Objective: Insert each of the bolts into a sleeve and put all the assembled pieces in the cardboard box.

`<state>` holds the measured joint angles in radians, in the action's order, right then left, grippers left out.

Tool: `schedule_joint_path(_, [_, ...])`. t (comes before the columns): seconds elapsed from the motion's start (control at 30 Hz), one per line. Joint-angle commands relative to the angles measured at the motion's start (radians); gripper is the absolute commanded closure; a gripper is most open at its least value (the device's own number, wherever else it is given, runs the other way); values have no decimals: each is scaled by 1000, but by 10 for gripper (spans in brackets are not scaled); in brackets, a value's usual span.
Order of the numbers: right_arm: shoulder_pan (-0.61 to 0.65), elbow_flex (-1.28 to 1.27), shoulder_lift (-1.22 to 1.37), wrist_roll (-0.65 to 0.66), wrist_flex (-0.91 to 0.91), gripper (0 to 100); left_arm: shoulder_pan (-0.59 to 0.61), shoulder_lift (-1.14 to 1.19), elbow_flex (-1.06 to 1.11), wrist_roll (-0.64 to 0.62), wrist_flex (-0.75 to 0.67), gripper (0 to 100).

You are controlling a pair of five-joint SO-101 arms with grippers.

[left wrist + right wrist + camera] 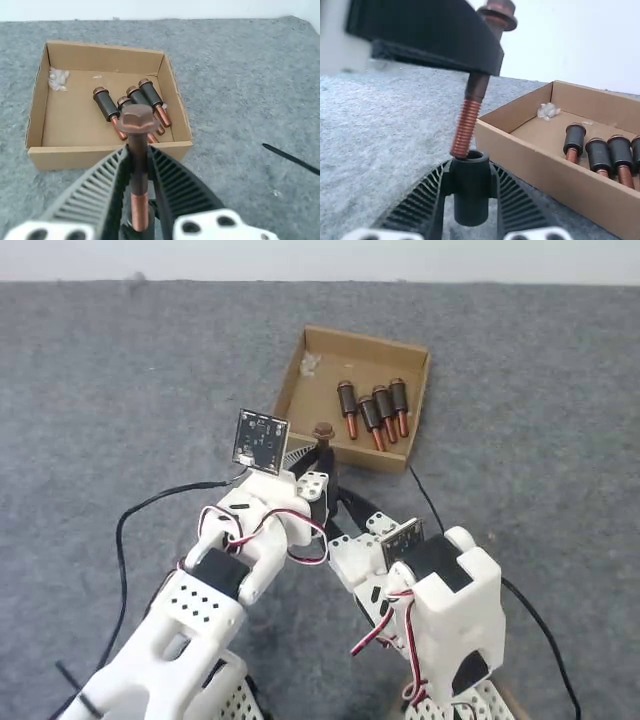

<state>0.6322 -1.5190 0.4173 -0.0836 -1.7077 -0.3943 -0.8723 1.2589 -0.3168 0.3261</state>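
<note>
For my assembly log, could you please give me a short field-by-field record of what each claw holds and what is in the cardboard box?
left claw: shut on a bolt, head up
right claw: shut on a black sleeve, under the bolt
fit: bolt's tip at the sleeve's opening, shank mostly outside
cardboard box: four assembled pieces side by side, a clear scrap in a corner
remaining: likely seat this bolt, then box the piece

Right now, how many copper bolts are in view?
5. Four sleeved bolts lie side by side in the cardboard box; the fifth bolt is held in the left arm's jaws, its tip at the sleeve in the right arm's jaws.
</note>
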Motion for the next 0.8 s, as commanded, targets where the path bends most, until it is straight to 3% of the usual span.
schedule_joint_path(0.0, [-28, 26, -16, -3, -31, 993, -2, -32, 24, 2, -94, 988])
schedule_joint_path(0.2, [-44, 29, -18, -3, -33, 993, -2, -32, 113, 2, -238, 988])
schedule_joint_path(0.77, [-107, 23, -101, -9, -51, 993, -6, -32, 145, 5, -235, 988])
